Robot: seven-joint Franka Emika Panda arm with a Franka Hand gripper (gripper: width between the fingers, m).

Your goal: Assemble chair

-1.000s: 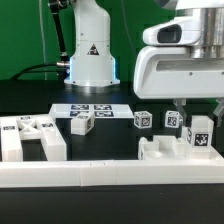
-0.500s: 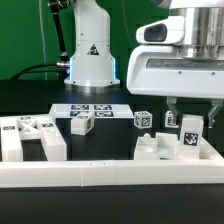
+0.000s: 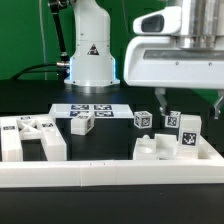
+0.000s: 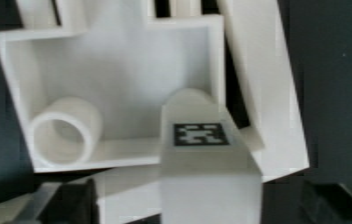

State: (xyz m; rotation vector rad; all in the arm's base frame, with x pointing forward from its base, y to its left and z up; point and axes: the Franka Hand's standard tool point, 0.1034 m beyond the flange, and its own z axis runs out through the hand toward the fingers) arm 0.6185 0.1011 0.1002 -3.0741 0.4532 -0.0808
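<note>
The gripper (image 3: 191, 103) has its jaws wide apart and grips nothing. One finger hangs on each side of the post (image 3: 188, 134), clear of it. The post stands on end on the seat slab (image 3: 152, 150) with its tag facing outward. It appears seated in a socket, so no grip is needed to keep it upright. The slab lies against the long rail (image 3: 100, 178), which probably braces it. The remaining chair parts (image 3: 30, 135) lie well apart, toward the exterior view's left.

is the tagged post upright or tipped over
Upright. The post stands on end at the seat piece, its tag facing the exterior camera. The claw is open, its fingers spread clear of the post.
</note>
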